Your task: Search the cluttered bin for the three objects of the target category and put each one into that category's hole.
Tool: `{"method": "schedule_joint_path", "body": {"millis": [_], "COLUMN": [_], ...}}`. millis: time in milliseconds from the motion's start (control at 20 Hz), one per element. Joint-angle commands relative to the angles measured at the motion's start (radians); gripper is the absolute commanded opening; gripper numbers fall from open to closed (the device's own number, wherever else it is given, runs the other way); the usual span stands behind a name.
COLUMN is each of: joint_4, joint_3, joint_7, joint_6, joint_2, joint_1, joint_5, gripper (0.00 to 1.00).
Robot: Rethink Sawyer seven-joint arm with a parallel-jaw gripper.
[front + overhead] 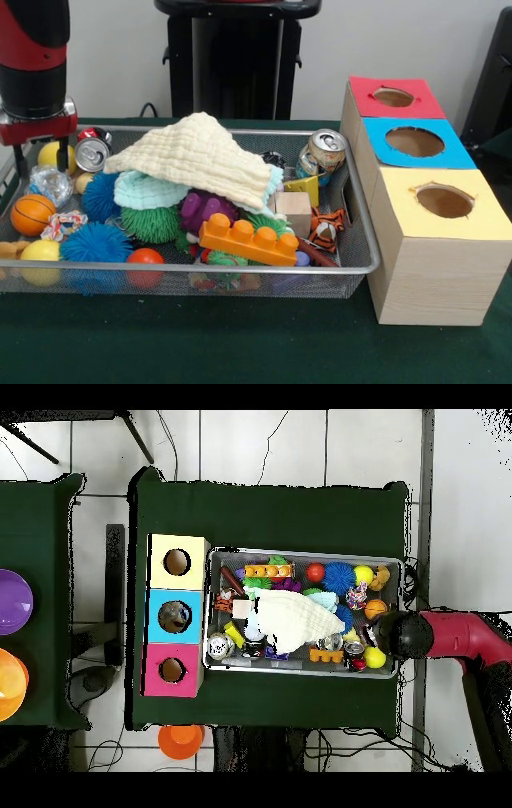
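A wire mesh bin (pixel 362 240) holds a heap of clutter. A cream cloth (pixel 200 152) lies over the middle (pixel 290 616). Balls fill the left end: a yellow ball (pixel 50 154) at the far corner, a small basketball (pixel 32 214), blue spiky balls (pixel 96 242), a green spiky ball (pixel 150 224) and a red ball (pixel 144 258). Two cans (pixel 92 154) (pixel 326 150), an orange brick (pixel 248 240) and a wooden block (pixel 294 210) also show. My gripper (pixel 38 164) hangs open over the far left corner, its fingers (pixel 18 160) in front of the yellow ball. In the overhead view the arm's end (pixel 403 634) hides the gripper.
Three wooden boxes with round holes stand beside the bin: red (pixel 393 97), blue (pixel 414 142) and yellow (pixel 444 200); overhead they are yellow (pixel 177 562), blue (pixel 175 616), red (pixel 172 670). A purple toy (pixel 204 210) and a tiger toy (pixel 324 228) lie among the clutter.
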Motion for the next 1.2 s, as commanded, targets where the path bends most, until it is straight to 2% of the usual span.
{"method": "schedule_joint_path", "body": {"millis": [50,600,1200], "joint_4": [-0.069,-0.073,-0.077], "joint_3": [-0.047,-0.034,-0.069], "joint_7": [-0.207,-0.198,-0.152], "joint_6": [0.064,-0.012,-0.034], "joint_2": [0.058,0.104,0.113], "joint_1": [0.028,0.013,0.034], "joint_5": [-0.077,-0.08,-0.124], "gripper": [1.0,1.0,1.0]}}
